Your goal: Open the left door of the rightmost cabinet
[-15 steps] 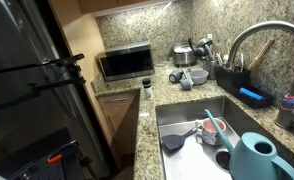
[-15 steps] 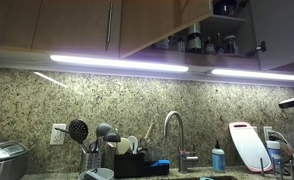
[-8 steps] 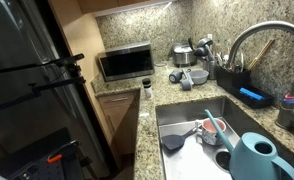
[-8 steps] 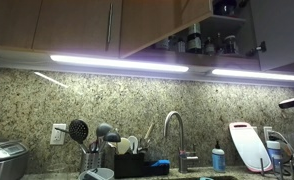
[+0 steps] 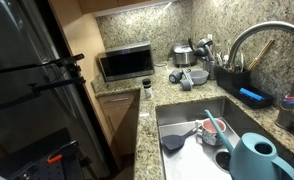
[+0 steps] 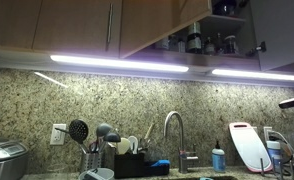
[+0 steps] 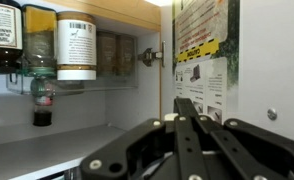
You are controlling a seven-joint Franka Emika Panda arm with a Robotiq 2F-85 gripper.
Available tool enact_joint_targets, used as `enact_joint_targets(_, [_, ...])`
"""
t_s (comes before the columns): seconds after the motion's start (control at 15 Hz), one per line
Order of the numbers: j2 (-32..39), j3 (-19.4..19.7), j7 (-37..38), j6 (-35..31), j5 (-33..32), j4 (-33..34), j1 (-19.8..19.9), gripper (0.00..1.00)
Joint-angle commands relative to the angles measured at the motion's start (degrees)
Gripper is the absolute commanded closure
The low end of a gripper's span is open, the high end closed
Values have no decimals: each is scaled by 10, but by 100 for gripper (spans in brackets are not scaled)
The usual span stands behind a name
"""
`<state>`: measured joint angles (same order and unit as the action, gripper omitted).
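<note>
In the wrist view my gripper [image 7: 187, 104] reaches up from the bottom edge. Its two black fingers lie together, with nothing seen between them. It points at an open cabinet. Jars and bottles [image 7: 75, 45] stand on the shelf inside. To their right, past a metal hinge [image 7: 147, 57], is a white door panel [image 7: 257, 60] with printed papers [image 7: 201, 50] stuck on it. In an exterior view the rightmost upper cabinet [image 6: 215, 40] stands open with bottles showing, and its wooden left door [image 6: 195, 10] is swung out. I cannot make out the gripper there.
Closed wooden upper cabinets [image 6: 77, 25] with a bar handle [image 6: 109, 25] run along the wall above light strips. Below are a granite counter, a faucet [image 6: 171, 130], a utensil holder [image 6: 92, 150] and a sink [image 5: 202, 125] with dishes. A microwave [image 5: 125, 63] and a black fridge [image 5: 27, 80] are also in view.
</note>
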<state>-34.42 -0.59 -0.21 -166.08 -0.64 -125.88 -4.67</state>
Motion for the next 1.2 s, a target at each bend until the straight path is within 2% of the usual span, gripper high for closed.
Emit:
enact_joint_targets(0.0, [-3,5,-27,9,5,5,-21,100])
enact_joint_targets(0.47, [-18,-11,-42,-13,-7,-21,-23,100])
enact_joint_targets(0.87, [-52,-52,-34,-45,-28,-67,-17,100])
enact_joint_targets(1.13, [-68,-64,-40,-49,-36,-85,-29,100])
